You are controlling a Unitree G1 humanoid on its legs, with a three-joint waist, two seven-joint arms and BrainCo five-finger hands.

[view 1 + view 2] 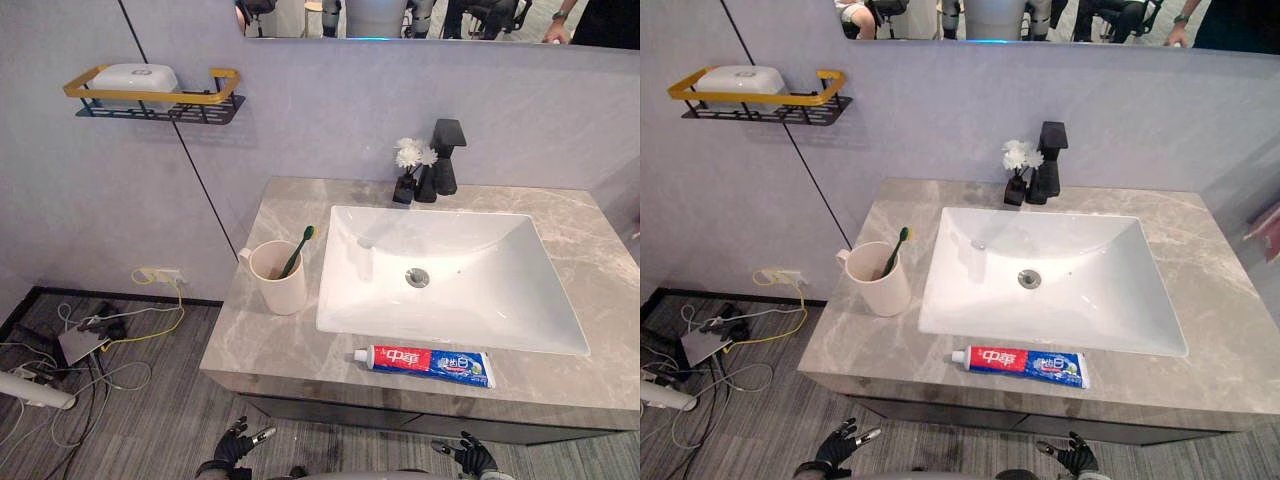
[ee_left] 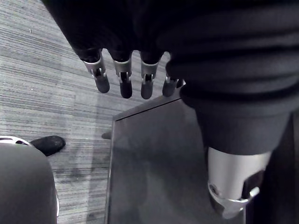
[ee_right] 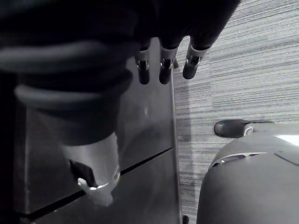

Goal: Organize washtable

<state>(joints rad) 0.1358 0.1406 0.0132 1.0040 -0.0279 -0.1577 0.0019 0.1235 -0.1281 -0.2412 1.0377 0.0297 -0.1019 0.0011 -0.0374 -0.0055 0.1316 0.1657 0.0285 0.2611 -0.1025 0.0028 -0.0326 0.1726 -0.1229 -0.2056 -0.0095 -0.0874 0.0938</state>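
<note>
Here, the toothpaste tube (image 1: pixel 430 364) is shown lying flat on the narrow front strip of the countertop (image 1: pixel 590 250), between the front rim of the basin (image 1: pixel 470 300) and the counter's edge. The cup (image 1: pixel 279 280), with a green toothbrush (image 1: pixel 296 252) leaning inside it, is set upright to the left of the basin, well apart from the tube. The left hand (image 1: pixel 232 447) and the right hand (image 1: pixel 472 457) are seen low before the cabinet, below the counter edge, with fingers straight and spread and nothing held. The step in hand is judged to be a first reach for the tube. It is best taken from above, across its middle, since a sideways push on so narrow a strip could send it off the front edge or into the basin. Open room is offered on the counter's right side, while the rear is taken by the faucet (image 1: pixel 446 155) and a small flower vase (image 1: pixel 408 170).
</note>
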